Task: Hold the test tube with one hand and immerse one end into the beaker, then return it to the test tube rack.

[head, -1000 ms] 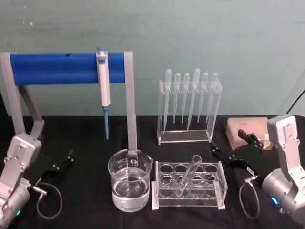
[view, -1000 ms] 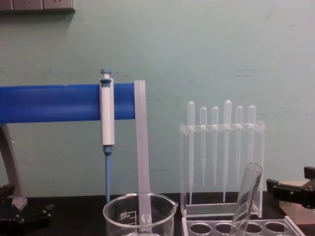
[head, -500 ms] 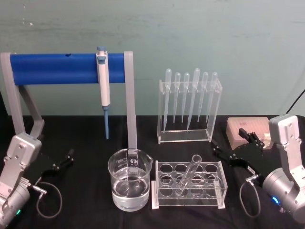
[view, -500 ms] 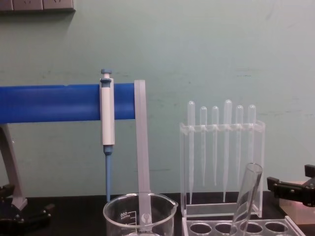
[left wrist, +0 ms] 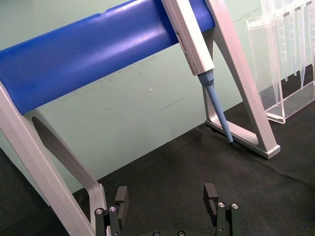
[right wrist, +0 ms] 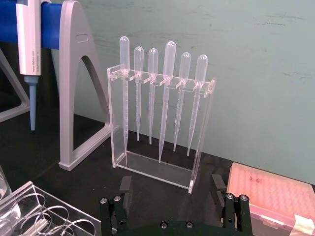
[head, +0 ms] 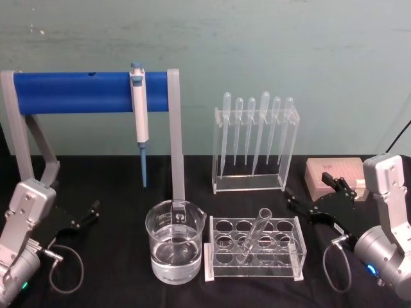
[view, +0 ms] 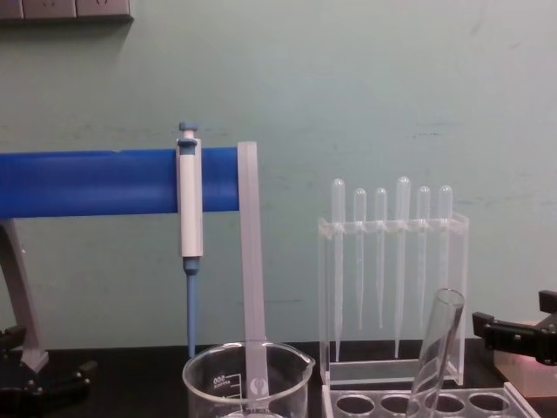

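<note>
Compared with a second earlier, the black two-fingered right gripper point(head: 319, 199) has not moved; its jaws are spread wide, nothing held. The clear glass test tube point(head: 252, 237) is left tilted in the transparent rack point(head: 255, 267), beside the wide glass beaker point(head: 174, 242). The left gripper point(head: 78, 218) is parked, likewise open and empty.

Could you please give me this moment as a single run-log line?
test tube: leaning in rack | beaker: holds liquid | left claw: open, empty | right claw: open, empty

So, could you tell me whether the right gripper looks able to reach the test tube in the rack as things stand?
Probably yes. The right gripper sits open beside the rack, and the test tube leans toward it, its upper half standing clear above the rack with nothing between them.
</note>
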Controlling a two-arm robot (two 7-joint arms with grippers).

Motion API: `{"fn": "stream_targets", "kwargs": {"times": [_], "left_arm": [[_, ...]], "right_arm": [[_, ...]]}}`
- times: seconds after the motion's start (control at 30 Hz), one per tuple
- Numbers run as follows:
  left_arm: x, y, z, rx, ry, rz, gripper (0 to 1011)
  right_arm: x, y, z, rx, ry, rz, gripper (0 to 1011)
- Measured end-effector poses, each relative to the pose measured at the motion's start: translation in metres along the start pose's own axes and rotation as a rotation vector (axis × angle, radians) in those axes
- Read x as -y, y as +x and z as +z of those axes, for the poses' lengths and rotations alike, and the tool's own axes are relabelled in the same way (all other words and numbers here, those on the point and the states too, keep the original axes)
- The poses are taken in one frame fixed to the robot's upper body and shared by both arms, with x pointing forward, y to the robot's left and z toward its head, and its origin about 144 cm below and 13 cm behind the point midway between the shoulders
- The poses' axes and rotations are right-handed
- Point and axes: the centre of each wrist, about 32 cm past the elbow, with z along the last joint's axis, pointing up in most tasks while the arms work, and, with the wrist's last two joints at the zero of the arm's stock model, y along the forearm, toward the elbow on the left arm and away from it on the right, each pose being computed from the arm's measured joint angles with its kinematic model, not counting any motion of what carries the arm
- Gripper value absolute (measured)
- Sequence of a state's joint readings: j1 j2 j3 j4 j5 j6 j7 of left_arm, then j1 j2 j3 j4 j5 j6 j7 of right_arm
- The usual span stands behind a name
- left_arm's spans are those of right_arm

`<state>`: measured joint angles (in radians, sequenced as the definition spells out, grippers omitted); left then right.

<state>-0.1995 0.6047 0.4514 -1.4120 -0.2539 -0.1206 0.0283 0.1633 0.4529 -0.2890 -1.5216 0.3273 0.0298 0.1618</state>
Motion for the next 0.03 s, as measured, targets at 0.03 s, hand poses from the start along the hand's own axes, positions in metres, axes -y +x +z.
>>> {"fn": "stream_targets", "kwargs": {"times": [0.03], "left_arm": [[0.0000,0.0000,0.0000,0.000,0.000,0.000,1000]], "right_arm": [[0.0000,0.0000,0.0000,0.000,0.000,0.000,1002]]}}
